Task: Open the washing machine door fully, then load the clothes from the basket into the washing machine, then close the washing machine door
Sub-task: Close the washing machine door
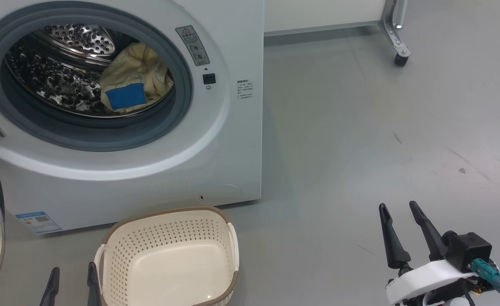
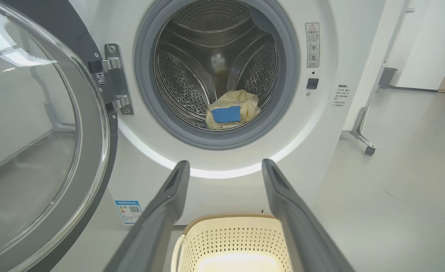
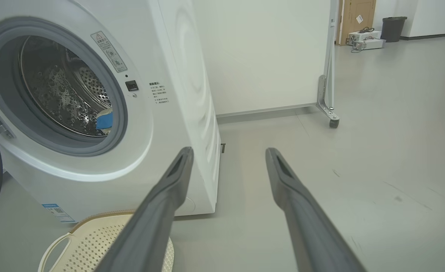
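The white washing machine (image 1: 216,140) stands at the upper left, its round door (image 2: 37,132) swung open to the left on its hinge. Pale yellow clothes (image 1: 141,70) with a blue cloth piece lie in the steel drum, and the left wrist view also shows these clothes (image 2: 233,107). The cream basket (image 1: 118,246) sits on the floor in front of the machine, and its inside shows bare plastic. My left gripper (image 1: 74,272) is open just left of the basket, nothing between its fingers. My right gripper (image 1: 400,206) is open over bare floor at the lower right.
A white panel on a metal castor leg (image 1: 398,46) stands behind and right of the machine. Grey floor (image 1: 360,140) stretches to the right. In the right wrist view a bin (image 3: 393,27) and boxes sit far off by a wall.
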### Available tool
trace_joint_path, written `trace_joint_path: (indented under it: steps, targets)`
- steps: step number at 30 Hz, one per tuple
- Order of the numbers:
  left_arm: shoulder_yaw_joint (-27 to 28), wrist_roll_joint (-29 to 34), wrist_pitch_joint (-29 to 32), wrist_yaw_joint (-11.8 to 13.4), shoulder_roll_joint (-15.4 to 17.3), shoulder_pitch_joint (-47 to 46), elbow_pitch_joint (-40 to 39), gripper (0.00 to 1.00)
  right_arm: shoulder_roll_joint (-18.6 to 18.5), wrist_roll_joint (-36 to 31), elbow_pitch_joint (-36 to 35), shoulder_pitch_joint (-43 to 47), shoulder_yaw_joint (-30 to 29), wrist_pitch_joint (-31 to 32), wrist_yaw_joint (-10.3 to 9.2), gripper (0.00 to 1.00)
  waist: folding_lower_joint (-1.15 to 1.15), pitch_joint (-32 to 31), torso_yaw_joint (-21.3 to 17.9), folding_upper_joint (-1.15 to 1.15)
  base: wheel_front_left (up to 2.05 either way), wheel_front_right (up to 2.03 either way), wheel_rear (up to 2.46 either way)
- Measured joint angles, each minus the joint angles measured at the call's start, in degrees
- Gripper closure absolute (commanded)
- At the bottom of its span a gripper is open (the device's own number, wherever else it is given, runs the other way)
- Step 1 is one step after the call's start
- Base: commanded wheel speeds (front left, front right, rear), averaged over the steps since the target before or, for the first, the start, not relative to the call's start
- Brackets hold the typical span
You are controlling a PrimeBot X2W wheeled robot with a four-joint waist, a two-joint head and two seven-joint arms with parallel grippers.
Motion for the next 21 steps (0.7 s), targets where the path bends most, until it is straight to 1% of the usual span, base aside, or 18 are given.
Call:
trace_joint_path:
  steps: [12,21]
  targets:
    - [-0.13,-0.08,0.00,0.60,-0.07,0.01,-1.20,0.00,-0.11,0.11,-0.23,0.95,0.00,0.16,-0.02,0.00,0.00,-0.12,0.09,0.00,-1.23,1.23,0.00]
    - [-1.11,-0.09,0.00,0.92,-0.08,0.02,-1.35,0.00,-0.12,0.12,-0.38,0.95,-0.01,0.16,-0.20,0.00,0.00,-0.11,0.10,0.00,-0.88,0.88,0.00]
